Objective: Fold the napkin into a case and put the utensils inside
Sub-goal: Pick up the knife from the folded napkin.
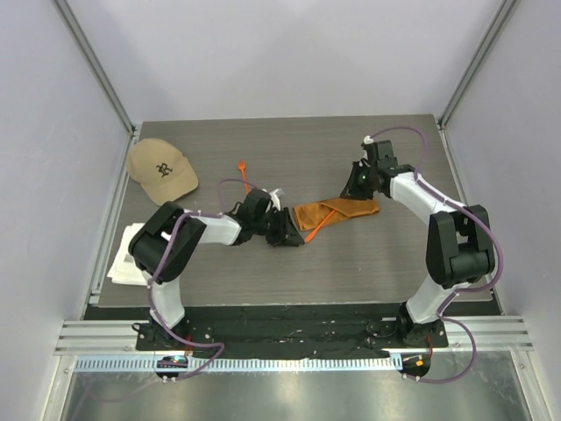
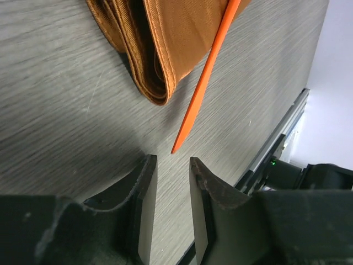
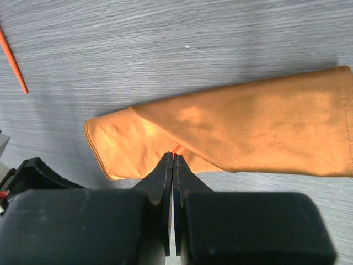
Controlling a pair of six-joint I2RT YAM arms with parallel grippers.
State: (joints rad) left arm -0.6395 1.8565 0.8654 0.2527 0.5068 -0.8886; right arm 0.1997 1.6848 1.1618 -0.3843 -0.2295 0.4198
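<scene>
Grey wood-grain table (image 1: 368, 254) between pale walls (image 1: 263, 53); left claw (image 2: 171, 163) parted, right claw (image 3: 172, 156) closed tight.

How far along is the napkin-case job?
Done: napkin folded into a narrow case. In hand: one utensil looks part-way in, handle sticking out; left gripper open just off its tip, right gripper shut at the case's edge. Left: seat it, then load the second utensil lying loose near the cap.

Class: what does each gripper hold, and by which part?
Left gripper: nothing. Right gripper: shut at the edge of the napkin; whether it pinches cloth cannot be told.
</scene>
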